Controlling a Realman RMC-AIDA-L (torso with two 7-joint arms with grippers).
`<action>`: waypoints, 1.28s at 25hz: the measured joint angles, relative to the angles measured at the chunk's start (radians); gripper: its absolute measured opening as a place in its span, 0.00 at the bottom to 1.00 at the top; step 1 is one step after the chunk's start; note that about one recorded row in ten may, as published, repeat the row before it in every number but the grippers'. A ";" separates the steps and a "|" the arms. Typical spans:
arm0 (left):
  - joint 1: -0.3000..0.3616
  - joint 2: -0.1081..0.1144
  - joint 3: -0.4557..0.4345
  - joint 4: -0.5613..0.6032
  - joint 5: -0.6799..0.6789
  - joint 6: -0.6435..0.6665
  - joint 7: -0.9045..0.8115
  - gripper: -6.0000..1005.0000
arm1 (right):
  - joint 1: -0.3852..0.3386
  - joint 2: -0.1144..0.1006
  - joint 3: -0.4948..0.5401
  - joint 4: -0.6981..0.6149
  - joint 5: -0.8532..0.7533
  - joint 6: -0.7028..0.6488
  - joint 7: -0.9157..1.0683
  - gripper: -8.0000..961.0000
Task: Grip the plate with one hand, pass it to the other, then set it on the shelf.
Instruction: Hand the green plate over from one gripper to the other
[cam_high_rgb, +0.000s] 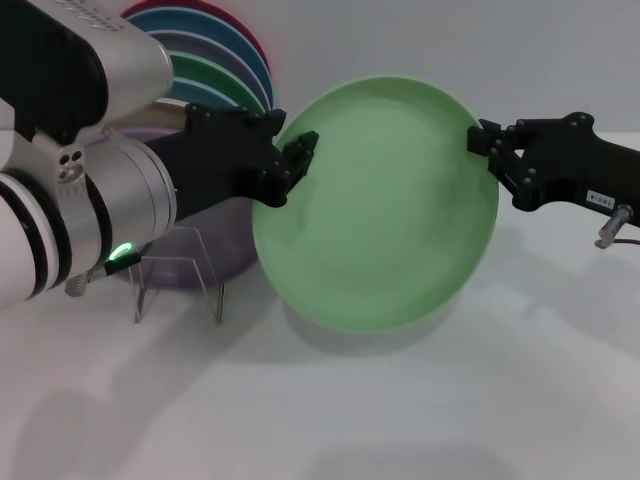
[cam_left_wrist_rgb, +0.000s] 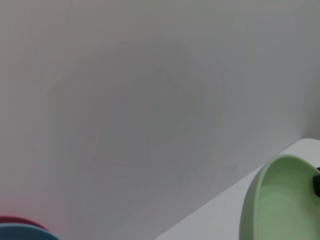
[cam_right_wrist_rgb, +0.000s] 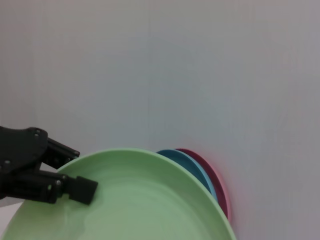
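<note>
The pale mint-green plate (cam_high_rgb: 380, 200) hangs tilted on edge above the table, between both grippers. My left gripper (cam_high_rgb: 292, 152), on the bulky arm with the green light, is closing on its left rim. My right gripper (cam_high_rgb: 484, 140) is shut on its right rim. The right wrist view shows the plate (cam_right_wrist_rgb: 140, 200) with the left gripper (cam_right_wrist_rgb: 75, 167) straddling its rim. The left wrist view shows only an edge of the plate (cam_left_wrist_rgb: 280, 200). The metal wire shelf (cam_high_rgb: 180, 278) stands on the table below my left arm.
A lilac plate (cam_high_rgb: 195, 255) leans at the shelf. Several coloured plates (cam_high_rgb: 215, 60) stand in a row behind my left arm, against the pale wall. The white table (cam_high_rgb: 350, 410) spreads in front.
</note>
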 joint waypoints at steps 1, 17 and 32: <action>0.000 0.000 0.000 0.000 0.000 0.000 0.000 0.45 | 0.000 0.000 0.000 0.000 0.000 0.000 0.000 0.09; 0.015 0.002 0.063 0.010 0.000 0.146 0.094 0.06 | -0.002 0.000 0.071 -0.151 0.198 0.119 -0.097 0.10; 0.141 0.008 0.277 0.098 0.026 0.789 0.473 0.06 | -0.006 0.002 0.415 -0.492 0.483 0.355 -0.187 0.67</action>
